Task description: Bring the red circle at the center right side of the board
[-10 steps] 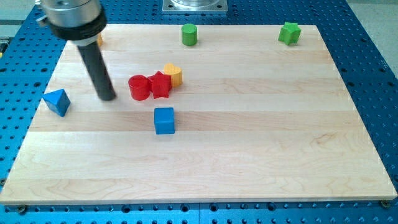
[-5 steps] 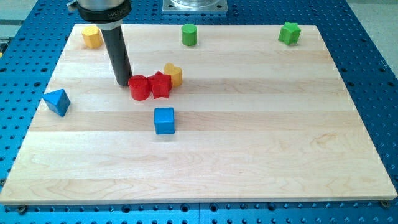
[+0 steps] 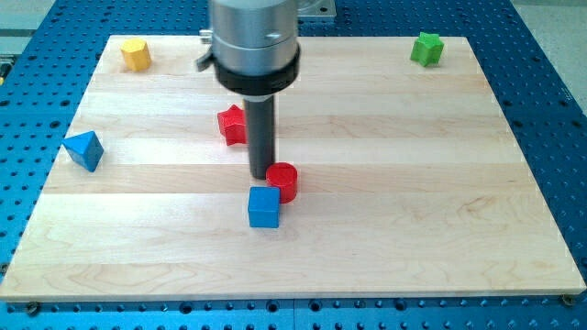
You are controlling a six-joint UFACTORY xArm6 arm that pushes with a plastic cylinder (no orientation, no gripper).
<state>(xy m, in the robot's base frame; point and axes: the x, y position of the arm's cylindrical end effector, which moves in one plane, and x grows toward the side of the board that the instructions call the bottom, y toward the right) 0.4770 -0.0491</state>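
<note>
The end effector is a bare rod, gripping nothing; my tip (image 3: 261,176) touches the red circle's (image 3: 282,181) left edge. The push is under way, I judge; next calls for driving it rightward, clear of the blue cube (image 3: 264,207).

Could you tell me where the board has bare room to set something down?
The widest bare stretch is the board's right half, below the green star. It is crowded mid-left, where my tip touches the red circle above the blue cube.

We are seeing a pale wooden desk (image 3: 413,229) of lengthwise planks filling most of the view. It is sitting on a blue metal base (image 3: 550,110) dotted with rows of small holes, showing on all sides. A grey metal plate (image 3: 316,7) is peeking in at the view's top. Even light, soft shadows.
</note>
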